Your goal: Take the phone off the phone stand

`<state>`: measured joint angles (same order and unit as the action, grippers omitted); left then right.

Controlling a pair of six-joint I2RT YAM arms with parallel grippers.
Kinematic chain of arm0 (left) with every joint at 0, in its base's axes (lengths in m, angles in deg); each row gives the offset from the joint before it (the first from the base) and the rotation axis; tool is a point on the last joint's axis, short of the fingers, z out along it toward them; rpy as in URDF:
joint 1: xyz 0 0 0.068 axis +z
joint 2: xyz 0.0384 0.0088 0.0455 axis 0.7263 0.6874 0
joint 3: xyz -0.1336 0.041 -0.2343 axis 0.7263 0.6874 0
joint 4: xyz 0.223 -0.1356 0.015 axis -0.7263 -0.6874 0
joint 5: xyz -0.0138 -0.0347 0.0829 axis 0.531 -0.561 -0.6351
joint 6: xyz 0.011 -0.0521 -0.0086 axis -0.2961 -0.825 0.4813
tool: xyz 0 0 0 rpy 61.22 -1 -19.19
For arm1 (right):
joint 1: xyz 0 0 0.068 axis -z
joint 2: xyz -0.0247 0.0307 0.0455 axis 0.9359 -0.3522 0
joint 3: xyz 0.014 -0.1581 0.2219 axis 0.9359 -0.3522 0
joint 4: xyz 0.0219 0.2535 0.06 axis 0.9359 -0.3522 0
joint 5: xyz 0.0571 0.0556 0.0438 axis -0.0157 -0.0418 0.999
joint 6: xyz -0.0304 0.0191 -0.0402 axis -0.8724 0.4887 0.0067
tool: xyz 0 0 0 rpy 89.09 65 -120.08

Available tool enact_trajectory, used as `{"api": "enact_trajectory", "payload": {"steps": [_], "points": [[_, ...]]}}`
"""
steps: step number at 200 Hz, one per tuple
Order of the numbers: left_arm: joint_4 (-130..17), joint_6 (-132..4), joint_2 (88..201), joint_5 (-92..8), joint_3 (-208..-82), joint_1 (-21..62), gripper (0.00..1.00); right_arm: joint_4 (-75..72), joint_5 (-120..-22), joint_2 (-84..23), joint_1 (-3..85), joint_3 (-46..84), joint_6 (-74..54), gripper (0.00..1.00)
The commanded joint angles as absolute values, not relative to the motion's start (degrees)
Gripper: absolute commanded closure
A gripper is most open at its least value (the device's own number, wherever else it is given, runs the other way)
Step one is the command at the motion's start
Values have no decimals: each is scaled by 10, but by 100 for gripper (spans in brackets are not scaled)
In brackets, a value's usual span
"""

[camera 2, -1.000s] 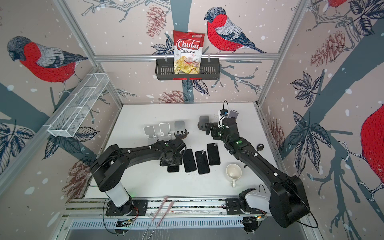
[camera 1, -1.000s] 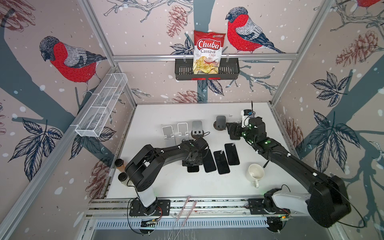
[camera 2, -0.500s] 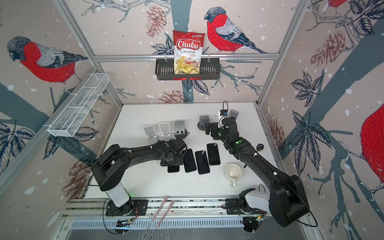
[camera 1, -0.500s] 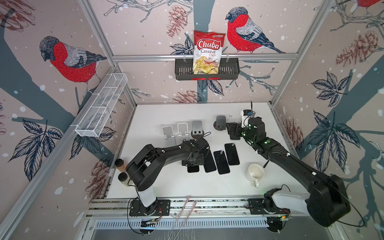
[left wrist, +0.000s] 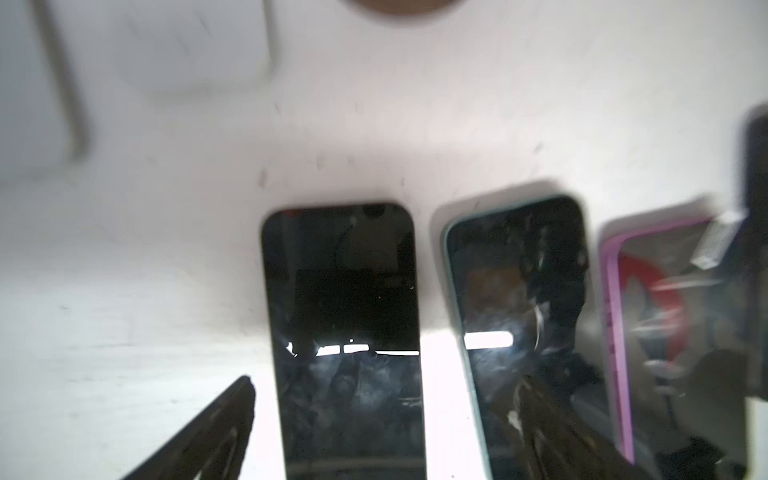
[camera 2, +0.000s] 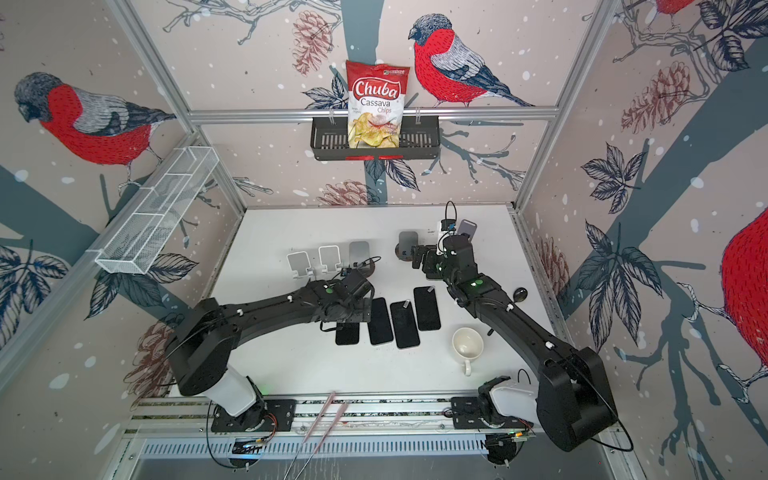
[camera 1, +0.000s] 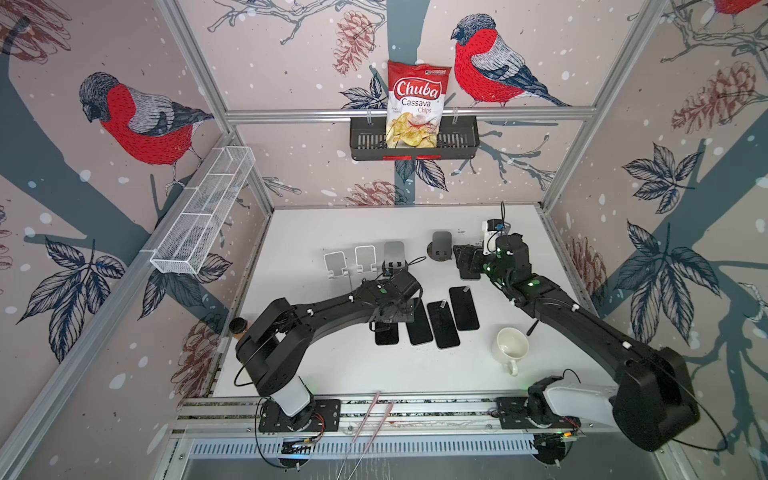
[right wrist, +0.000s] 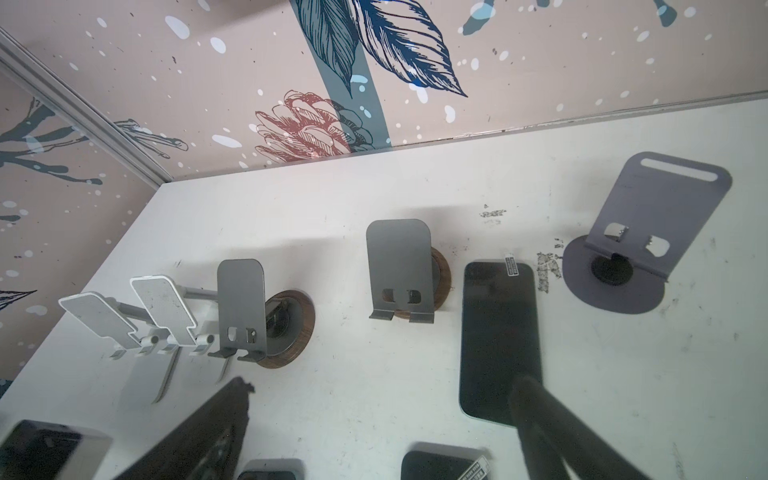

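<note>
Black phones are laid flat in a row on the white table, and the leftmost phone is seen between the spread fingers of the left gripper, untouched. Empty stands are lined up behind, and the right gripper is held wide open near them, gripping nothing.

This is a robot test lab. Two black arms sit bolted to a metal rail at 6 o'clock of a white counter, boxed in by metal bars and bird-picture walls.
</note>
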<state>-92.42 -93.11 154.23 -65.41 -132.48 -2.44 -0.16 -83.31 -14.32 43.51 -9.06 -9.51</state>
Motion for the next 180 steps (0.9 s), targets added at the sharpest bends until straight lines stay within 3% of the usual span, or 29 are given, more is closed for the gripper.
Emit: {"api": "enact_trajectory", "payload": {"steps": [1, 84, 122, 154, 180], "points": [[-895, -912, 1498, -721, -1315, -26, 3, -5, -868, -144, 436, -83, -106, 1], [-786, -856, 1290, -950, -1201, -10, 3, 8, -992, -134, 492, -115, -112, 1], [-671, -773, 1190, -951, -1125, 75, 4, 101, -1069, -117, 525, -181, -153, 1], [-580, -713, 1119, -1024, -1048, 113, 3, 200, -1110, -116, 546, -245, -168, 1], [-555, -707, 1108, -992, -1011, 184, 3, 291, -1131, -141, 567, -292, -186, 1]]}}
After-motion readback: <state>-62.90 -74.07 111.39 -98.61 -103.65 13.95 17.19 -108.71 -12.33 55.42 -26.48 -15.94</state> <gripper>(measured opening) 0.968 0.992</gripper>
